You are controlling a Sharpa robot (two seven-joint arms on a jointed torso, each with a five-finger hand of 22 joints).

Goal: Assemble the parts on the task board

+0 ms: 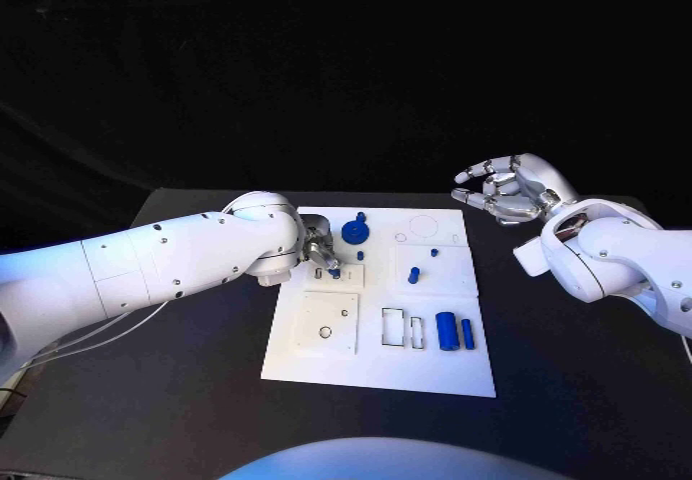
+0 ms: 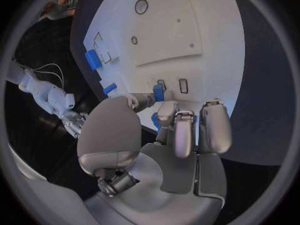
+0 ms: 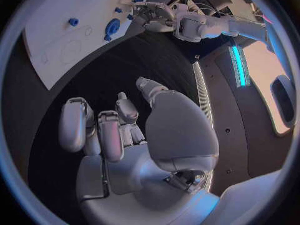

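Left hand [image 1: 320, 252] hovers over the white task board [image 1: 378, 372], fingertips [image 2: 164, 116] pinching a small blue part [image 2: 159, 92] above it. Right hand [image 1: 508, 190] hovers beyond the board's far corner, fingers spread, holding nothing.

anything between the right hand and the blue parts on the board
Nothing visible. The right hand hovers empty off the task board at its far right corner, with bare black table and bare plate before the small blue peg. The left hand works at the opposite side.

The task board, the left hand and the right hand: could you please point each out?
task board [image 1: 433, 370], head view, bare near edge.
left hand [image 1: 320, 252], head view, middle of the hand.
right hand [image 1: 505, 190], head view, its palm.
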